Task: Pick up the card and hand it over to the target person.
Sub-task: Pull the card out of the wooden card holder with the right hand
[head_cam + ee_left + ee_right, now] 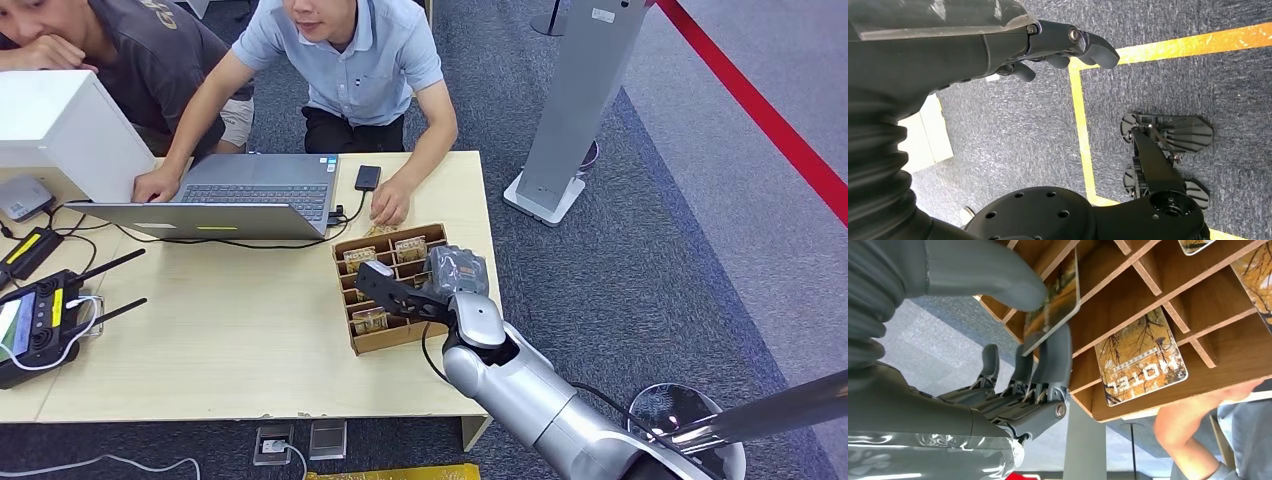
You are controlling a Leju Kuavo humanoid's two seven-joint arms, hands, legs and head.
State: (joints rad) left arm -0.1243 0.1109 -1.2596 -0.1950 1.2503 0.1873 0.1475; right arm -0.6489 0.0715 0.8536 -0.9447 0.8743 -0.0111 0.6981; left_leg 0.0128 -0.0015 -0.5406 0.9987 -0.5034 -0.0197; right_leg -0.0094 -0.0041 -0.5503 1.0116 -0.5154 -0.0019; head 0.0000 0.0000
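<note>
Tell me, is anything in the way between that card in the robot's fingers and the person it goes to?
Nothing visible blocks it. The right hand pinches the card above the wooden card box, and the person's hand rests on the table just beyond the box.

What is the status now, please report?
Right hand pinches card over wooden organizer. Left hand hangs empty. Person's hand rests beside organizer.

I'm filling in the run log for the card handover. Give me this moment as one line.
phase: grasp | right hand: pinches card over wooden organizer | left hand: hangs, holds nothing | handover: not yet
</note>
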